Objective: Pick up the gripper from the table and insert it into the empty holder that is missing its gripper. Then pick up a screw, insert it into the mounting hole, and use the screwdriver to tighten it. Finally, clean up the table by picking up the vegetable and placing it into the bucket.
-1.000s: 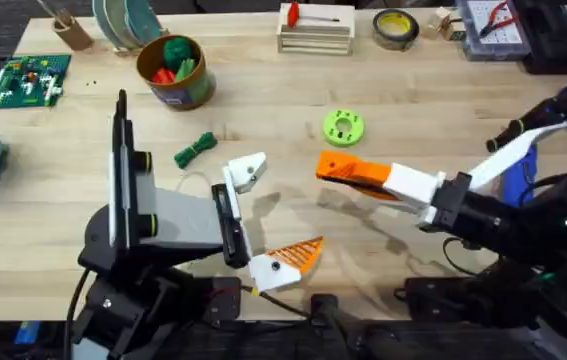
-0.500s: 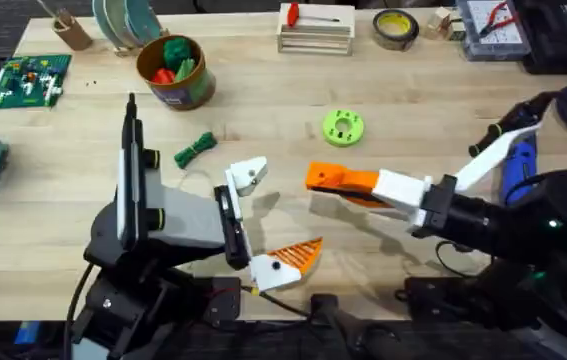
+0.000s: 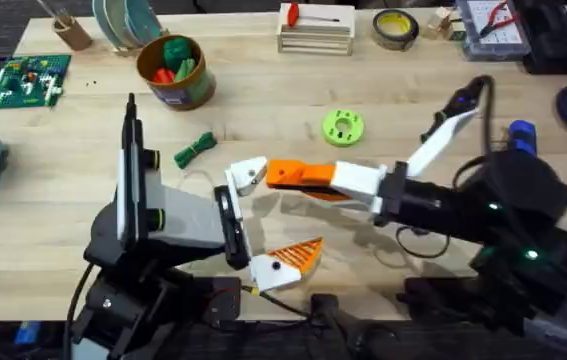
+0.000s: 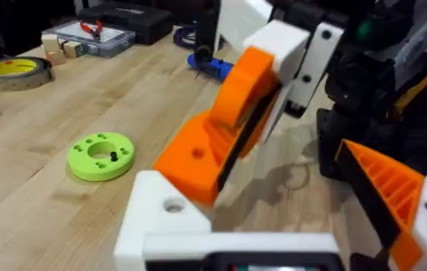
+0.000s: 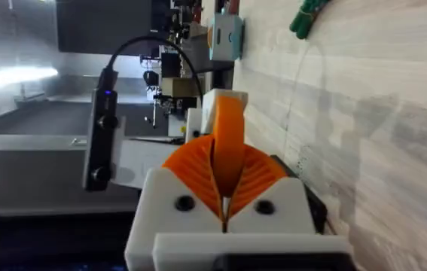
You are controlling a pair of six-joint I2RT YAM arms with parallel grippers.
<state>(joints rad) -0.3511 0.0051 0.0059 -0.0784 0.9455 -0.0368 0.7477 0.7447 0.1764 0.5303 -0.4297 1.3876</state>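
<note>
orange gripper [image 3: 288, 174] in right end effector [image 3: 308, 180], touching holder [image 3: 246, 173]

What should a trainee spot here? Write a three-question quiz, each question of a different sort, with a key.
1. True or false: the vegetable lies inside the bucket.
2. What is the right claw shut on? A) a tape roll B) the wedge C) the green disc
3. Fill in: the screwdriver lies on the table beside the ___ arm.

Key: 1. False, it lies on the table. 2. B. 3. right.
</note>
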